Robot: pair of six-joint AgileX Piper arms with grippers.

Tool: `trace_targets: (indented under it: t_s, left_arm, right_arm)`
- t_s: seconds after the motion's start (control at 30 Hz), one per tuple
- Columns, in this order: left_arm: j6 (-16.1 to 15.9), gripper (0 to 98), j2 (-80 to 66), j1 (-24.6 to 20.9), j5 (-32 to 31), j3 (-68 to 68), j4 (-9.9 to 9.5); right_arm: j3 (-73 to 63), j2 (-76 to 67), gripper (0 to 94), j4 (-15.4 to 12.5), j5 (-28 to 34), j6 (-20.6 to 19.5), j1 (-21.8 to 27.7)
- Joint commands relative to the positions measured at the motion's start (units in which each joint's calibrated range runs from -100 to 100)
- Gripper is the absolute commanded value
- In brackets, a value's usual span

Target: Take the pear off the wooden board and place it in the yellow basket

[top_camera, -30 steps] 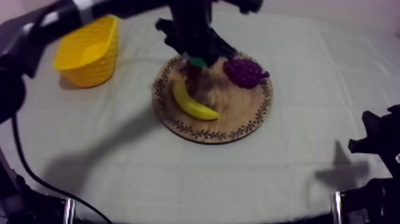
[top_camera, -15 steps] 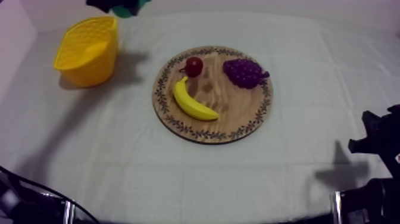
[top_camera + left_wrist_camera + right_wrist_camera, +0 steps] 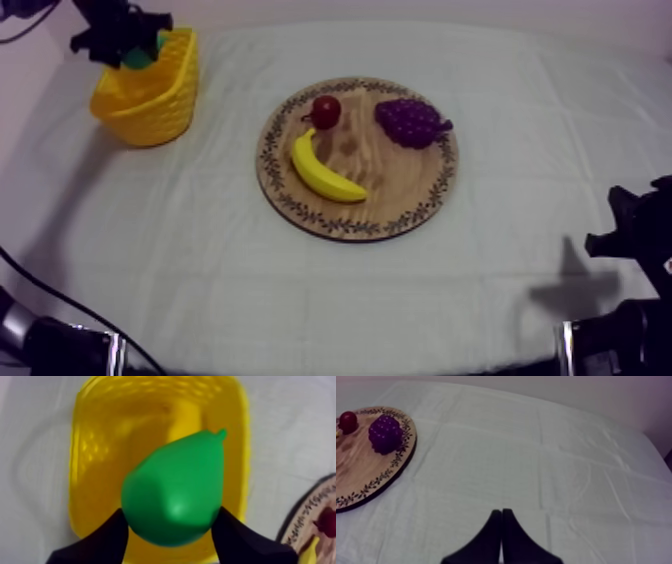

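- Table (image 3: 250, 300) under a grey-white cloth (image 3: 536, 466), creased in faint squares.
- Pale wall (image 3: 450, 8) along the far edge.
- Soft shadow (image 3: 572, 292) near the right edge.

A: Soft, flat light from overhead, rather dim, with a faint violet cast over the surface (image 3: 500, 300).
B: Shadows?
A: Pale ones. A long grey band runs from the basket (image 3: 150, 100) down toward the near left edge, and a small patch lies beside the right arm (image 3: 640, 240).
B: Any glare?
A: A dull sheen on the board (image 3: 400, 190) (mid-wood, by the banana (image 3: 325, 172)), and one small bright spot on the pear (image 3: 172, 496). From the right wrist, the surface's creases show as gentle shading.
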Motion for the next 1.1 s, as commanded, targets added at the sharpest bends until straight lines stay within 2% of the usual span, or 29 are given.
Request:
trace_targets:
  t_s: [0.0, 0.3, 0.57, 0.67, 0.77, 0.87, 0.93, 1.07]
  left_arm:
    - [0.02, 58.6, 2.32, -1.47, -3.51, 1.02, 0.47]
    - [-0.41, 60.1, 9.13, -3.56, -8.83, -0.2, 1.98]
    - [-2.7, 74.6, 10.99, -5.13, -13.07, 0.79, 5.25]
    - [-3.41, 74.4, 9.41, -5.51, -14.82, 2.95, 6.16]
    - [-3.59, 59.9, 5.86, -5.47, -16.8, 6.56, 6.54]
    - [-3.88, 28.6, 0.21, -5.32, -19.99, 11.73, 7.16]
    - [-4.22, 14.1, -4.64, -4.96, -22.53, 16.2, 7.59]
    - [-3.95, 3.4, -16.25, -3.62, -26.97, 26.76, 7.61]
  right_arm:
    - [0.04, -0.02, 0.3, 0.0, 0.0, 0.0, 0.0]
    - [0.04, -0.02, 0.3, 0.0, 0.0, 0.0, 0.0]
    - [0.04, -0.02, 0.3, 0.0, 0.0, 0.0, 0.0]
    - [0.04, -0.02, 0.3, 0.0, 0.0, 0.0, 0.0]
    - [0.04, -0.02, 0.3, 0.0, 0.0, 0.0, 0.0]
    - [0.04, -0.02, 0.3, 0.0, 0.0, 0.0, 0.0]
    - [0.04, -0.02, 0.3, 0.0, 0.0, 0.0, 0.0]
    - [0.04, -0.02, 0.3, 0.0, 0.0, -0.02, 0.0]
